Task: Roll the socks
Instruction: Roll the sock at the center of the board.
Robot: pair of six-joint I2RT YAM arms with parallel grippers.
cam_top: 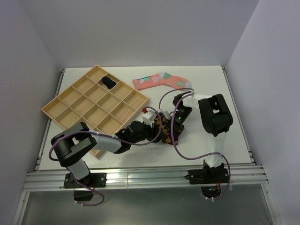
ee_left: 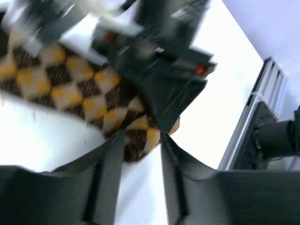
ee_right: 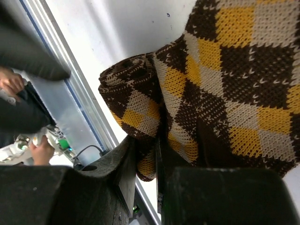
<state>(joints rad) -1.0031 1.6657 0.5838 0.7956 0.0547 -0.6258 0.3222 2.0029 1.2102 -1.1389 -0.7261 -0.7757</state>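
Diamond sock (cam_top: 166, 136): found mid-table (cam_top: 220, 93) between the two arms, with one end wound into a tight rolled end (ee_right: 124, 86).
Right gripper (ee_right: 146, 157): fingers set narrow, with the sock's edge pinched between them just beside the rolled end.
Left gripper (ee_left: 140, 138): fingers parted, and the gap is empty, held clear of the sock.
In the way: the right gripper's dark body is seen lying across the sock in the left wrist view.
Pink sock (cam_top: 161, 80): laid flat at the far side, well apart.
Navy sock (cam_top: 108, 82): tucked into a far compartment of the wooden tray (cam_top: 70, 88), off to the left.
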